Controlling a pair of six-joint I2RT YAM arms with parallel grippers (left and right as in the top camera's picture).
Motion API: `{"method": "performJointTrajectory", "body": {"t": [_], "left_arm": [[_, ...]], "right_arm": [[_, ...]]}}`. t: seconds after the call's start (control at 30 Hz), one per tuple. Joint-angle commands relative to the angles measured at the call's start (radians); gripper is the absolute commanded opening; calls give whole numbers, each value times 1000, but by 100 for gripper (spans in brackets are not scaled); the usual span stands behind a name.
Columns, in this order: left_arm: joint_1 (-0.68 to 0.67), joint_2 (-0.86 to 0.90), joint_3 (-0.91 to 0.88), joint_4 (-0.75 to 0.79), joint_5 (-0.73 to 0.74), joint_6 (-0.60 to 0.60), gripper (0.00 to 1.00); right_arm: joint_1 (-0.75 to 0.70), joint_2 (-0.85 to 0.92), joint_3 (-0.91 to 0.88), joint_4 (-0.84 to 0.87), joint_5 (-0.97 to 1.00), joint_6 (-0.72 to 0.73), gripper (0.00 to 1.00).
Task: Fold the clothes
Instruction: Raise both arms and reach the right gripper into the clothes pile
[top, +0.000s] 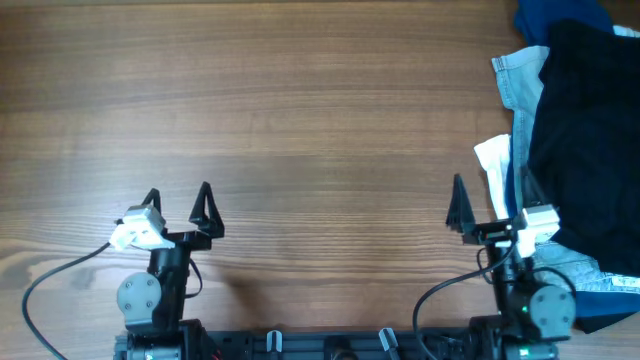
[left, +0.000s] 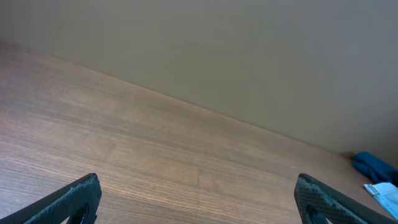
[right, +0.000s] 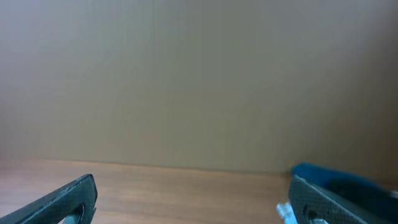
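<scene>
Brown wooden boards make the desk (top: 300, 90), and behind it the wrist cameras show only a plain beige wall. The black shorts (top: 590, 130) lie crumpled at 3 o'clock, on top of a heap at the desk's edge. A pale blue denim garment (top: 518, 85) looks out from under them at their 9 o'clock side, and a dark blue cloth (top: 560, 18) is at 1 o'clock. I cannot make out the waistband or the legs in this heap.

Both arms are moving at the near edge. The left fingers (top: 207, 208) at 9 o'clock are spread wide and hold nothing. The right fingers (top: 459, 208) at 3 o'clock are also spread wide and hold nothing, just beside a white piece of fabric (top: 495, 160) that I cannot identify.

I think the first step is to bring the shorts out of the heap, and the right arm is the nearer one. It should go towards 2 o'clock and come down on black fabric only, well inside the black area and away from the denim edge. It should pinch a single layer if possible. Then a slow pull towards 9 o'clock is best, low over the wood, so the denim is not dragged along. If the denim does follow, it is better to let go and take the black fabric again. The left arm can then take a second corner and spread the shorts flat before any fold.
</scene>
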Motion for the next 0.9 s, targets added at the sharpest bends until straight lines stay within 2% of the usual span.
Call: {"method": "performJointTrajectory", "body": {"t": [0.0,0.17,0.23,0.33,0.4,0.53,0.63,0.8,0.87], "left_arm": [[0,133,135,2,19,14,100],[0,407,364,-6,19,21,100],[0,573,537,-82,19,23,100],[0,808,816,-301,27,63,100],[0,985,1037,-495,28,91,100],[0,1229,1336,-746,31,99,100],[0,1302,1385,-762,30,96,100],[0,1337,1385,-809,89,95,100],[0,1337,1385,-828,131,95,100]], "right_arm": [[-2,144,167,-34,-20,-128,99],[-2,422,401,-103,-65,-203,100],[-2,548,513,-146,-65,-235,100],[-2,705,685,-288,-64,-265,100],[-2,838,835,-443,-64,-280,100],[-2,1078,1065,-716,-78,-280,100],[-2,1189,1105,-754,-153,-272,100],[-2,1314,1105,-777,-316,-84,100],[-2,1338,1105,-776,-335,-79,100]]}}
